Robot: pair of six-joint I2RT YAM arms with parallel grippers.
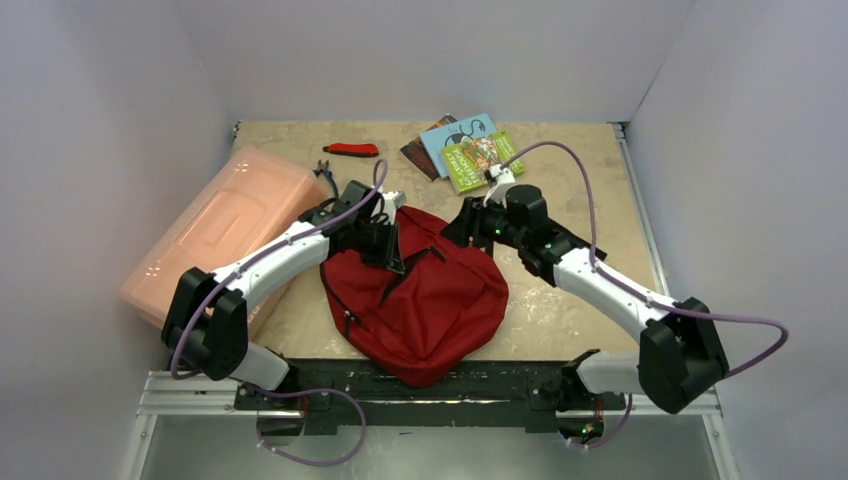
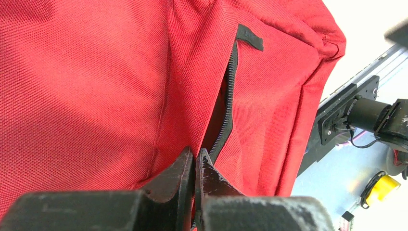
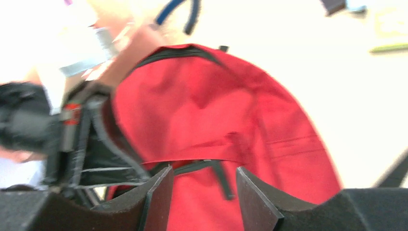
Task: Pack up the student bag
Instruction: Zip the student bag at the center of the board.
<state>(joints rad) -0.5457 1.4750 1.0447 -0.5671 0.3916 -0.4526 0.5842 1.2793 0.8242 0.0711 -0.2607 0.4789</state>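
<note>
**While the left tool sits shut at the zip, the bag is not yet open for packing**

Although the books [image 1: 470, 150] lie ready at the far side of the table [image 1: 560, 310], the bag [image 1: 430, 310] looks barely open. It lies slumped in the middle of the table, close to the near edge and between the two arms. The box [image 1: 225, 220] is just beside it on the left.

The step in hand looks like opening the front pocket. The left tool [image 2: 195, 160] is fully closed, its tips about midway along the zip, which gapes only a little there. Whether the tips pinch fabric, the zip's pull or nothing at all, I cannot tell.

The right tool [image 3: 202, 175] stands about half open and holds nothing. It hovers above the bag's far right part, with red cloth and a black zip line showing past its fingers.

The next move likely falls to the right tool. It must come down onto the zip pull or the facing lip of the opening, close on it, and draw it away from the left tool, which anchors the other side. The right wrist view is blurred, so no pull can be picked out, and the tool should be lined up with care. A grab at loose cloth would only drag the whole bag. Only once the mouth gapes wide can a book go in.
</note>
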